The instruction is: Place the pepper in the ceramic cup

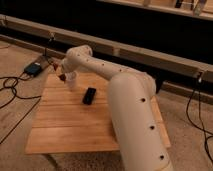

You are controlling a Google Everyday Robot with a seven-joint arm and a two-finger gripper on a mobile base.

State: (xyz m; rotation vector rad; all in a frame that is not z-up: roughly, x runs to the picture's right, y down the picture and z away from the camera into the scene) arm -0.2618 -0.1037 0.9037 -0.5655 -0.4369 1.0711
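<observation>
Cables snake over the floor at the far left and run up to a small blue box sitting on the floor just off the table's back left corner. Next over is your gripper, hanging above that same corner of the wooden table. It's clenched tight with a bit of red poking out at its tip, so that's the pepper pinched in there, up off the tabletop.

Just to the right and a touch lower is the ceramic cup, pale and narrow, standing upright on the wood. The pepper sits beside the cup's rim rather than inside it, as far as you can make out. Whether the two touch, I can't say.

Moving on, the black phone lies flat on the table, near the cup but apart from it. Your big white arm fills the right half, rising from the lower right and reaching back left over the table. On the far right another cable hangs down to the floor, and a dark rail runs across behind everything.
</observation>
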